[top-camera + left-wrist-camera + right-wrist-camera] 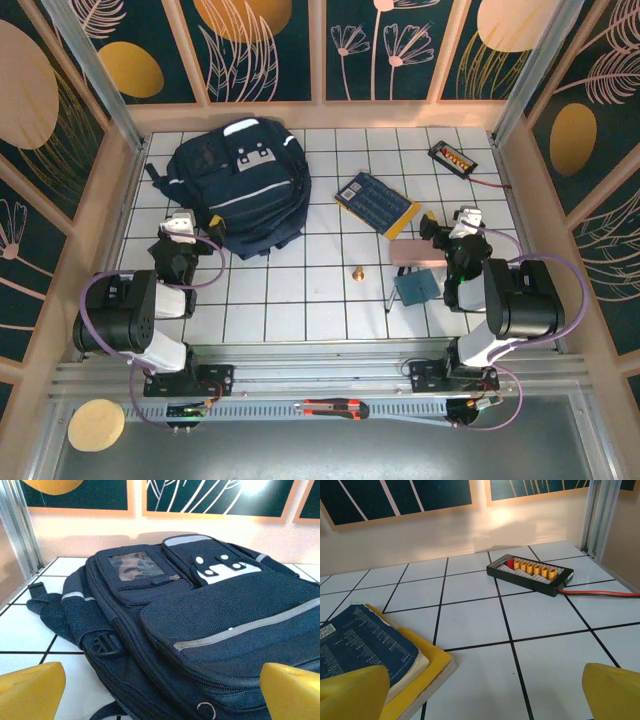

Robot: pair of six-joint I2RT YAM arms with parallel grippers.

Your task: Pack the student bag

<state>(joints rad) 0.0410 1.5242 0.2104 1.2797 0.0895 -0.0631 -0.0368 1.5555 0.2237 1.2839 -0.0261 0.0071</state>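
**White tile bench, floral panel walls: both claws released, bag far left**

White square tiles with black grout cover the table [300, 300]. It is boxed in by dark panels [260, 40] printed with pale leaf and circle shapes in light wood frames. An aluminium rail runs along the near edge, with a utility knife [335, 408] lying on it.

The student bag [240, 185] lies flat at far left, front side up. The left gripper [178, 228] sits just beside its near-left edge, jaws wide, holding nothing. The right gripper [465, 218] is well apart on the right, also spread and empty.

Top view: a blue book [377, 203] lies mid-table, a small brass piece [357, 271] nearer the arms, and a connector board [452, 157] at far right.

Left wrist adds bag detail: a clear window pocket [136, 564], grey stripe and a metal ring [205, 710].

Right wrist adds a row of yellow plugs on the board, a red wire [600, 593] leading right, and a yellow book under the blue one.
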